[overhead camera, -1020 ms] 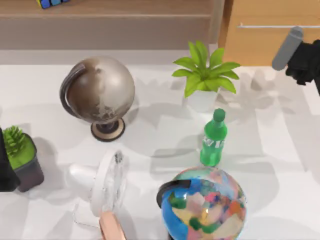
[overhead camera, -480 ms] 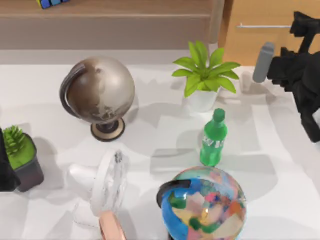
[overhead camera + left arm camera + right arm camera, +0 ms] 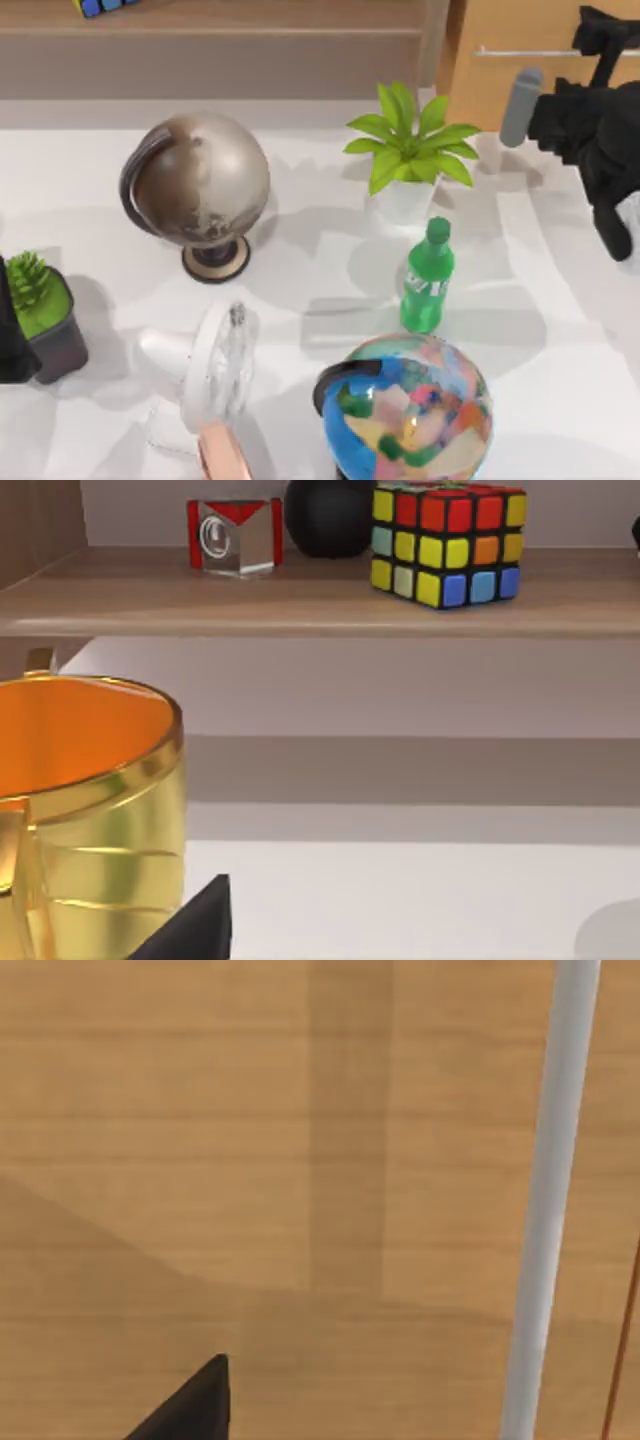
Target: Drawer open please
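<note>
The drawer [image 3: 520, 85] stands shut at the back right, its light orange-tan front crossed by a thin silver bar handle [image 3: 520, 51]. My right gripper [image 3: 603, 35] hovers right at the handle's right part, its black wrist reaching in from the right edge. Seen from the right wrist, the wooden drawer front [image 3: 250, 1160] is very close, and the handle [image 3: 548, 1200] runs across it as a pale bar. My left arm [image 3: 10, 335] stays parked at the table's left edge.
A potted leafy plant [image 3: 410, 150] stands just left of the drawer. A green bottle [image 3: 428, 280], a colourful globe [image 3: 410, 410], a brown globe [image 3: 200, 185], a white fan [image 3: 215, 370] and a small dark-potted plant [image 3: 40, 310] crowd the table. The brown shelf [image 3: 300, 595] holds a colour cube [image 3: 445, 540]; a gold cup [image 3: 80, 800] is close by.
My right arm has swung in from the right edge and moved back toward the drawer front, ending at the handle. Everything on the table and my left arm have stayed put.
</note>
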